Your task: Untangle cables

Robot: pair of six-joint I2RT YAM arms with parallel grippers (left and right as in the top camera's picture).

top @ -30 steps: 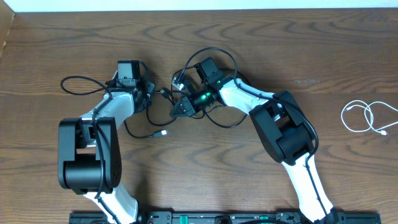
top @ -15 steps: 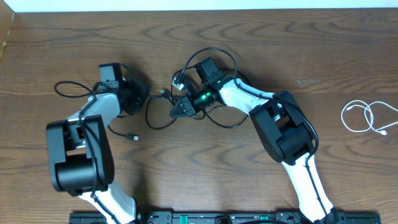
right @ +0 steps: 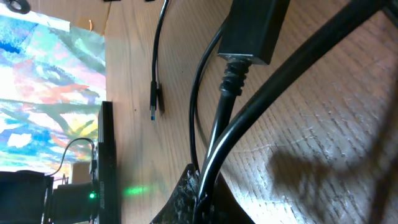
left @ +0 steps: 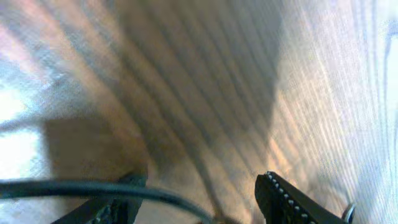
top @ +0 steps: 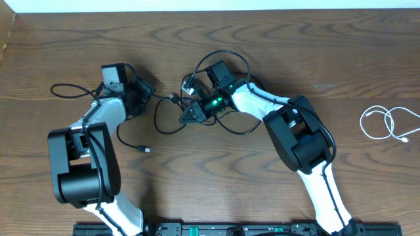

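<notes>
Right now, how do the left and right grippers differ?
The left gripper is open, a loose black cable lying across the gap; the right gripper is shut on a clamped black cable. The left gripper sits at the left of the table, the right gripper near its middle. Both hang low over it.

A dark brown wood-grain table top [top: 65,39] fills the overhead view from edge to edge, its wavy grain running left to right under soft, even light. A narrow white strip [top: 197,4] borders the far side (wall or floor, the view does not tell). Seen close above the boards on the left, a broad grey shadow [left: 186,56] crosses the grain between patches of pale glare [left: 18,106]. Past the table's edge in the right-hand close view shows a bright painted panel of blue, green and orange [right: 43,68], out of focus.
</notes>
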